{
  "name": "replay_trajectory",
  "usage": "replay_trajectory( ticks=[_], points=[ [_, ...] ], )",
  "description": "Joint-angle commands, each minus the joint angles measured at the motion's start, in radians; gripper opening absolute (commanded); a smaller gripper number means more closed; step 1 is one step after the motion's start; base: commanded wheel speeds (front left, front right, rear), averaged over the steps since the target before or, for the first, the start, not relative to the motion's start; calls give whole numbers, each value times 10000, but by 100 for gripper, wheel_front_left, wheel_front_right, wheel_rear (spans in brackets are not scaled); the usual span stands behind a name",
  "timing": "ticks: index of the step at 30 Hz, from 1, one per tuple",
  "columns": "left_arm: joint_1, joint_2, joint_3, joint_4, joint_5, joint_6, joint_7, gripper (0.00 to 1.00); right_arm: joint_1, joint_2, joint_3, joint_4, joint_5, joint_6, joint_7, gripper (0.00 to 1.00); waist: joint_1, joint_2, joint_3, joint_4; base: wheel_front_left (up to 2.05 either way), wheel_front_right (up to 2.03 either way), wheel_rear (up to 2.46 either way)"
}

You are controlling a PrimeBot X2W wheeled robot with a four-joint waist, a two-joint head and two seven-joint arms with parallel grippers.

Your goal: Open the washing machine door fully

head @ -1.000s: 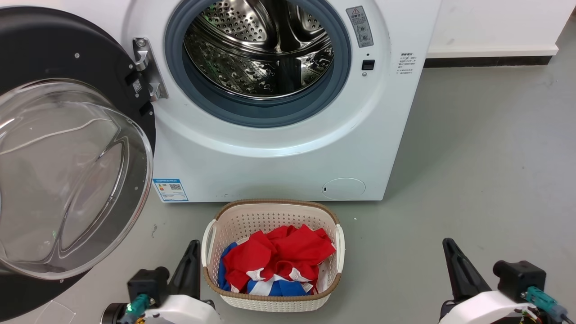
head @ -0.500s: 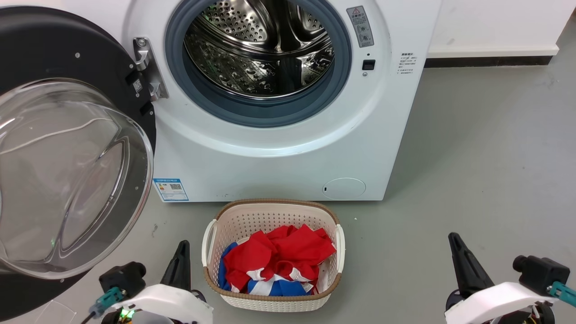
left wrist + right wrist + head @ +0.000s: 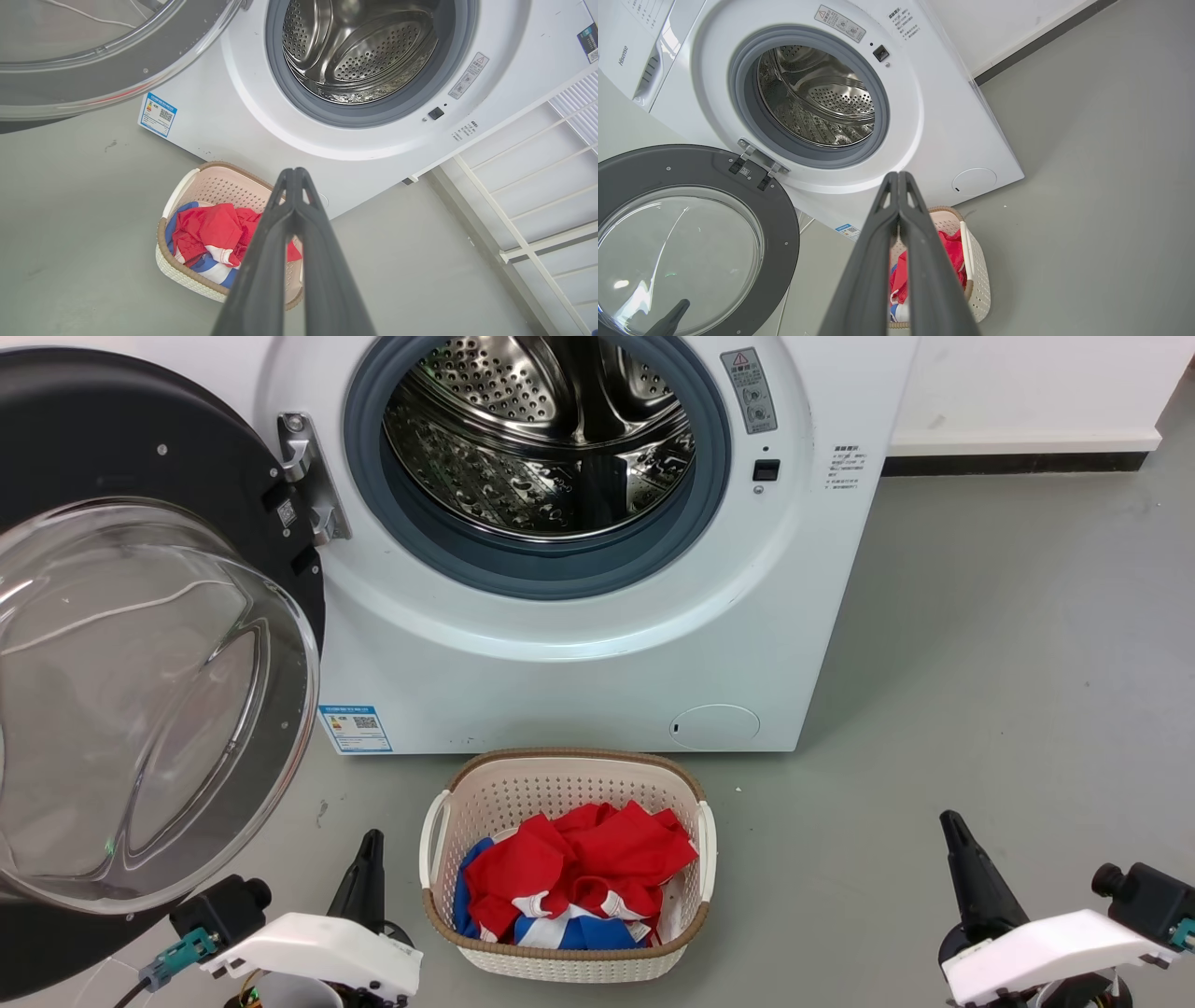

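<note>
The white washing machine (image 3: 597, 672) stands ahead with its steel drum (image 3: 541, 439) exposed inside a grey rubber ring. The washing machine door (image 3: 140, 663), a black disc with a bulging clear glass bowl, hangs swung out wide to the left on its silver hinge (image 3: 308, 476); it also appears in the right wrist view (image 3: 691, 233). My left gripper (image 3: 372, 845) is low at the bottom left, shut and empty, well below the door. At the bottom right my right gripper (image 3: 952, 826) is shut with nothing held. Each wrist view has its fingertips pressed together (image 3: 294, 173) (image 3: 897, 176).
A cream laundry basket (image 3: 439, 831) with red, blue and white clothes sits on the grey floor before the machine, between my two arms. A white wire rack (image 3: 537, 196) stands right of the machine. Open floor lies to the right.
Both grippers have moved a little outward and slightly up in the head view. The door and the basket have stayed put.
</note>
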Motion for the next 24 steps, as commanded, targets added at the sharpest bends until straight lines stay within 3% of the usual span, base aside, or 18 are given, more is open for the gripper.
replay_trajectory(
  ticks=[1, 24],
  points=[
    [-300, -7, 115, -99, -191, -77, 47, 0, -325, -73, -40, -76, 269, 1, 8, 0, 0, 0, 0, 1, 0, 0, 0],
    [-412, -408, 1027, -39, -2638, -699, 773, 0, -656, -117, -264, 269, 3293, 1, 324, 0, 0, 0, 9, 31, 0, 0, 0]
  ],
)
